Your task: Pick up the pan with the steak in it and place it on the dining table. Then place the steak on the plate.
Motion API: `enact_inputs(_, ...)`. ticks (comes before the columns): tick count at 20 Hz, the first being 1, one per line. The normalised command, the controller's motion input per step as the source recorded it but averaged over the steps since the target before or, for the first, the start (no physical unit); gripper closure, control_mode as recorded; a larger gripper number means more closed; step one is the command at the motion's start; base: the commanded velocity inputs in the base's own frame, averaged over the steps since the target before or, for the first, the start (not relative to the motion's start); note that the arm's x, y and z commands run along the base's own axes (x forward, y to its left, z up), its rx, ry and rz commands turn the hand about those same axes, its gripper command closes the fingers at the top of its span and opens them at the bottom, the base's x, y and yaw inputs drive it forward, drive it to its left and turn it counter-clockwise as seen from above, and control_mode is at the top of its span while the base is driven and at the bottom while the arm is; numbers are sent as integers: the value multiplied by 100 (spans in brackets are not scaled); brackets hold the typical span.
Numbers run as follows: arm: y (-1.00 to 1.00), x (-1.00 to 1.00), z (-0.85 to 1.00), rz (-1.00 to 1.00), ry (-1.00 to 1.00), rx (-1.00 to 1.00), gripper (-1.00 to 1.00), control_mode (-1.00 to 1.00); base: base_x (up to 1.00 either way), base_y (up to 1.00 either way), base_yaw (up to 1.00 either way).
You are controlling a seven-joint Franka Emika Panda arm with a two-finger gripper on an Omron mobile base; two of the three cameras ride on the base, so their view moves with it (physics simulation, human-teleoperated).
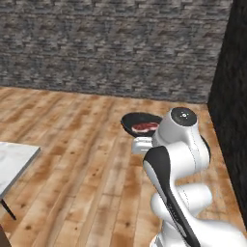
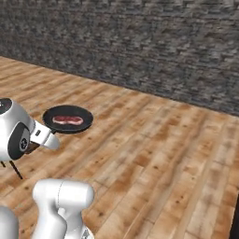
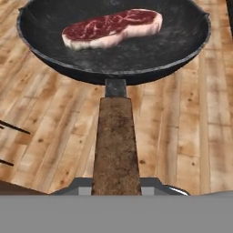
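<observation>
Hand view: jaws clamp handle of pan point(image 3: 113, 50); steak point(image 3: 111, 28) lies inside, beyond jaws.

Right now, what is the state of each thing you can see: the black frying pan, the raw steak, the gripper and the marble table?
Black round frying pan with brown wooden handle: lifted above the wooden floor, held by its handle, roughly level.
Raw red-pink steak: lying flat inside the pan.
Gripper: shut on the pan handle.
White marble table: corner in view, nothing on the part seen.
</observation>
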Motion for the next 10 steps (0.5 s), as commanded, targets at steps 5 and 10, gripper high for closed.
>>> enact_inputs(5, 0, 0, 0, 0, 0, 0, 100, 100, -1, 0, 50)
enact_inputs(10, 0, 0, 0, 0, 0, 0, 100, 100, -1, 0, 50)
